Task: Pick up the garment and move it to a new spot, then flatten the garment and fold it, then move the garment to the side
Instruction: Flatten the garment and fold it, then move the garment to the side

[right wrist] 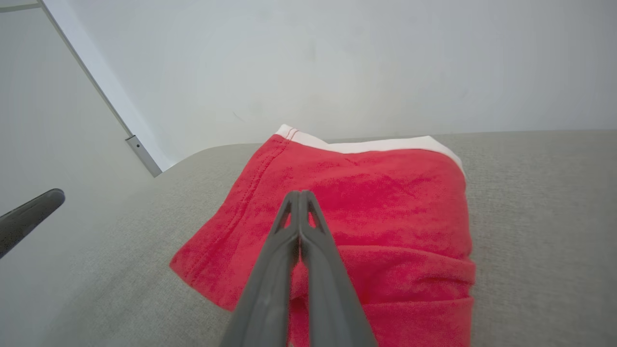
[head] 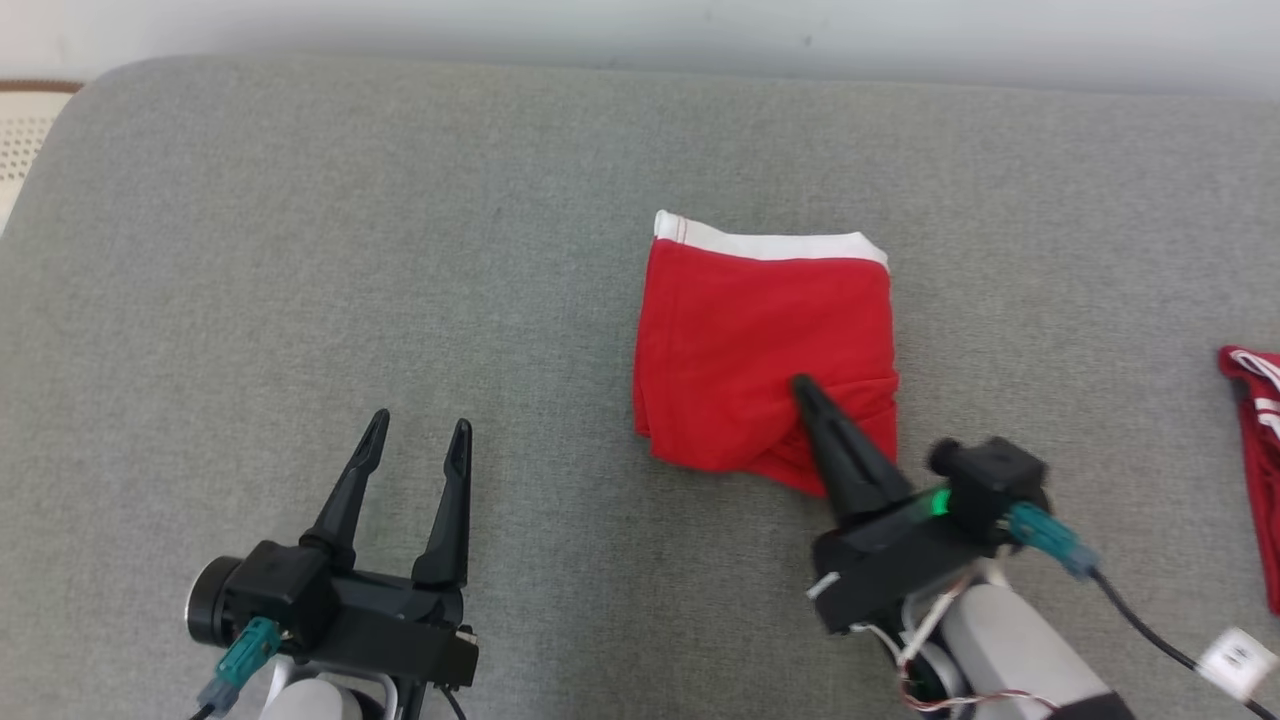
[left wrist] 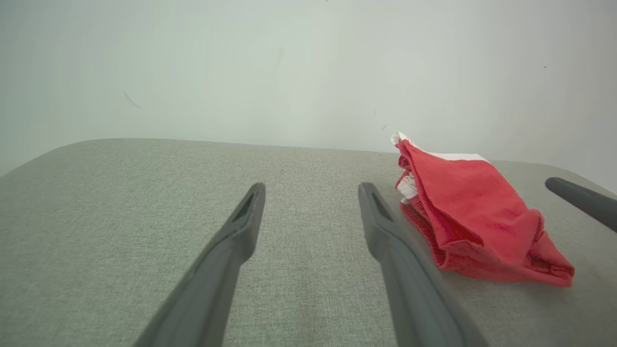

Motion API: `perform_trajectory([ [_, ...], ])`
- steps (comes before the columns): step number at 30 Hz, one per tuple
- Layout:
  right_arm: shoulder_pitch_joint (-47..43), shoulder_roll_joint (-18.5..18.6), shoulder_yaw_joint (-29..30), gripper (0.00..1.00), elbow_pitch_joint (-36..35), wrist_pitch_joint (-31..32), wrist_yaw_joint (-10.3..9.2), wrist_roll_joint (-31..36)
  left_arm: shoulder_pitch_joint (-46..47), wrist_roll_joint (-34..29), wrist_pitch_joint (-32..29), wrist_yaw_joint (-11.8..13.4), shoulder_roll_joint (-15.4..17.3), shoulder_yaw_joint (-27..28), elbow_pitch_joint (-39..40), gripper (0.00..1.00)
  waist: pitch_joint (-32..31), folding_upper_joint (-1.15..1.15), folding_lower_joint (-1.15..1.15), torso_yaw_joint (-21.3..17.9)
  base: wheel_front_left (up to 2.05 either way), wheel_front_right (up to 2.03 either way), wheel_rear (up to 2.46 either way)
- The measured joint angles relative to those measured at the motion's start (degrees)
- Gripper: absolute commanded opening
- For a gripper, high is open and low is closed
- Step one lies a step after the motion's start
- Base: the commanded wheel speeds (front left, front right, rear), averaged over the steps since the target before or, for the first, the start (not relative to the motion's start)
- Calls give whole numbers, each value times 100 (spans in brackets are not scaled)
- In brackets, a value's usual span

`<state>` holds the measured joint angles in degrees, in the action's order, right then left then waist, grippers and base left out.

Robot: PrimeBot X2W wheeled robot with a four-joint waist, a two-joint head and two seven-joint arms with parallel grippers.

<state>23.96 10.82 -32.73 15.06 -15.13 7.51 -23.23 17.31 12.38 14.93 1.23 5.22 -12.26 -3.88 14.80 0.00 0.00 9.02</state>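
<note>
Lying folded on cushion (head: 300, 250), garment (head: 760, 340) under closed, empty right claw (head: 802, 384); left claw (head: 418, 428) agape, empty.

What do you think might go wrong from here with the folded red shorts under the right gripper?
1. The right gripper is shut, its tips over the folded red shorts; coming down on them shut may drag only the top layer and undo the fold, already bunched at the near edge.
2. The left gripper stands open, well apart, steadying nothing.
3. A second red garment lies at the right; the two might get mixed.
</note>
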Motion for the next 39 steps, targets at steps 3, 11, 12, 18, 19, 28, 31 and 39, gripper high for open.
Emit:
perform_trajectory([
  [3,-347,30,503,0,-348,0,-1,143,-69,-24,0,37,43,23,12,100,-87,0,0,-98,0,0,0],
  [11,-1008,-3,1716,100,-1053,168,-1,636,-160,-32,-3,100,172,92,78,100,-300,0,0,-332,0,0,0],
  [12,-1076,-7,1807,100,-1124,194,0,721,-174,-30,-8,115,180,104,89,100,-323,0,0,-355,0,0,0],
  [18,-1552,-26,2209,100,-1523,460,0,988,-241,-23,-51,142,270,125,114,100,-458,0,-1,-462,0,0,0],
  [19,-1635,-25,2249,100,-1589,512,-1,1023,-265,-22,-54,148,281,127,118,100,-483,0,0,-474,0,0,0],
  [28,-2154,-35,2429,100,-2012,798,-1,1144,-361,-10,-83,202,352,144,141,100,-664,-1,0,-555,0,0,0],
  [31,-2241,-49,2464,100,-2098,861,-1,1156,-387,2,-102,222,367,143,151,100,-700,0,0,-557,0,0,0],
  [39,-2313,-78,2527,100,-2220,964,-1,1196,-385,133,-124,267,323,148,152,100,-693,0,0,-475,0,0,0],
])
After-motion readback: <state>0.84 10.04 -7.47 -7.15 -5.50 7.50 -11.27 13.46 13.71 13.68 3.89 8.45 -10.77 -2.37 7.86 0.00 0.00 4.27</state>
